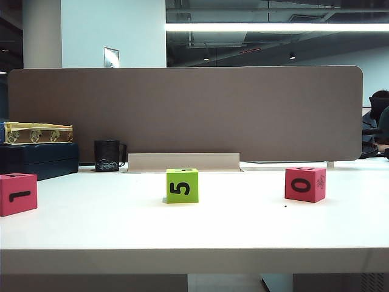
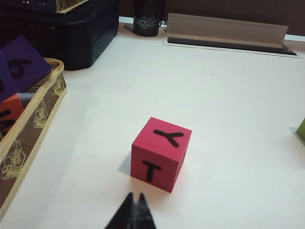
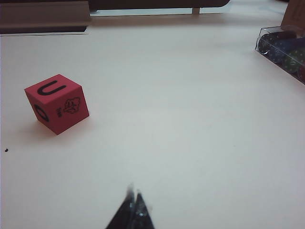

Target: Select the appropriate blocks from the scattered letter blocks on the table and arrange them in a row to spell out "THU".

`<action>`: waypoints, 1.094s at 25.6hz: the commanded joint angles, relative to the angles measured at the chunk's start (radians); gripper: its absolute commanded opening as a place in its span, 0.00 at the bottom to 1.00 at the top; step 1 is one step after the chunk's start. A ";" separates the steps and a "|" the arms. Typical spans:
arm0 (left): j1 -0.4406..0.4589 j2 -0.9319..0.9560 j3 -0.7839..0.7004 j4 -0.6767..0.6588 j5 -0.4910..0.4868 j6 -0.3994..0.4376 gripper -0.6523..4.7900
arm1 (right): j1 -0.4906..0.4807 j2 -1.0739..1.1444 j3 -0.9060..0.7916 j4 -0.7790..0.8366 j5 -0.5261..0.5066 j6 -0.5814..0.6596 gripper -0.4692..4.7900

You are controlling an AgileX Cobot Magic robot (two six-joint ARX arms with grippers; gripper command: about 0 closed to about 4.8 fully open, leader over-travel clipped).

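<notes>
Left block: the pinkish-red block [image 2: 161, 154] is sitting at the left of the tabletop [image 1: 243, 225], showing a Y on top and a T on its near face in the left wrist view; it is the likely T for the word.
Middle block: the lime-green block [image 1: 182, 185] is standing near the centre, its near face reading as a 5 turned sideways; no H is showing, so I judge another face must carry it, and I cannot tell which.
Right block: the second pinkish-red block [image 3: 57, 103] is resting at the right, a U on top and an O on one side.
Spacing: the three blocks are lying well apart in a loose line across the tabletop.
Left gripper: the left gripper [image 2: 133, 211] is hovering just near of the T block, its fingers clenched together on nothing.
Right gripper: the right gripper [image 3: 134, 207] is hanging well apart from the U block, fingers likewise pressed together and empty.
Step in hand: nothing is being held, so the first pick is not yet begun.
Doing it well: spread the fingers before descending, straddle two flat opposite sides squarely, and plan the turn so T, H and U are all facing one way.
Surroundings: a patterned box [image 2: 28, 138] of spare blocks is sitting left of the T block; keep clear of it.
</notes>
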 commanded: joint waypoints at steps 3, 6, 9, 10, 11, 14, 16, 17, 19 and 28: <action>0.001 0.000 0.002 -0.005 0.006 -0.016 0.11 | 0.002 -0.011 -0.006 0.021 -0.112 0.061 0.08; 0.001 0.000 0.002 -0.004 0.062 -0.059 0.11 | 0.002 -0.011 -0.006 0.044 -0.268 0.077 0.08; 0.001 0.000 0.002 -0.002 0.121 -0.083 0.11 | 0.002 -0.011 -0.006 0.043 -0.314 0.077 0.08; 0.001 0.000 0.002 0.000 0.132 -0.086 0.11 | 0.002 -0.011 -0.006 0.043 -0.313 0.077 0.08; 0.001 0.000 0.002 0.005 0.134 -0.087 0.11 | 0.002 -0.011 -0.006 0.044 -0.313 0.077 0.08; 0.001 0.000 0.002 0.048 0.156 -0.118 0.11 | 0.002 -0.011 -0.006 0.057 -0.332 0.166 0.08; 0.001 0.000 0.006 0.077 0.156 -0.183 0.11 | 0.002 -0.011 -0.006 0.065 -0.332 0.207 0.08; 0.001 0.000 0.007 0.081 0.156 -0.205 0.11 | 0.002 -0.011 -0.005 0.066 -0.332 0.219 0.08; 0.001 0.000 0.018 0.070 0.157 -0.229 0.11 | 0.002 -0.011 0.002 0.067 -0.332 0.266 0.08; 0.001 0.007 0.168 0.002 0.159 -0.232 0.11 | 0.002 -0.007 0.198 0.062 -0.331 0.312 0.08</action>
